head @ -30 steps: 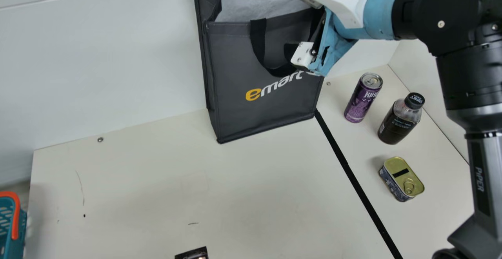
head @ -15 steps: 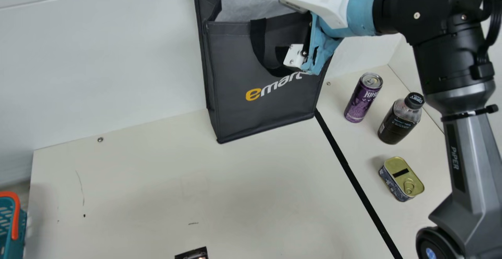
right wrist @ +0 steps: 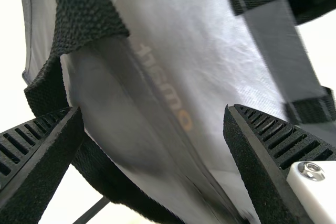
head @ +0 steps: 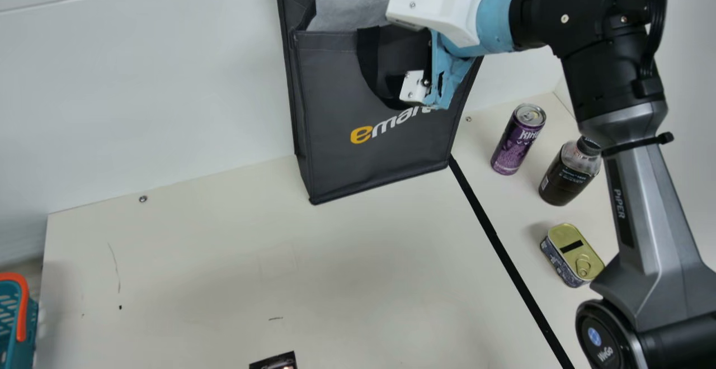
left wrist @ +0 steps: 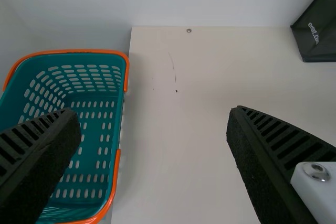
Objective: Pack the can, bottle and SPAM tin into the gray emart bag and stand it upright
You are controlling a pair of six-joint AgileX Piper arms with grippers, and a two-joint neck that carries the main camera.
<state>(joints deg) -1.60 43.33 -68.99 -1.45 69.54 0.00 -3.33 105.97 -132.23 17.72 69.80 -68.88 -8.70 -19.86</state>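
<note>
The gray emart bag (head: 335, 89) stands upright at the back of the bench (head: 224, 251), close to the wall, its mouth open; with that backing, it is probably less likely to tip while being filled. The right tool (right wrist: 153, 113) is at the bag's front rim — its fingers spread, clenching nothing, with rim and black strap (right wrist: 86, 11) between or near them. Placed so, it seems meant to take the rim or strap, perhaps to steady the bag or widen the mouth. A loose strap could snag a finger. The can (head: 514, 142), bottle (head: 562, 179) and tin (head: 570, 257) are all outside the bag, beyond the black tape line (head: 484, 218) on the right, likely set there for the right arm; can and bottle are upright, the tin ring-pull up. The left tool (left wrist: 153, 113) is released and empty, near the teal basket (left wrist: 79, 52) — apparently unneeded for now. Packing has yet to begin.
</note>
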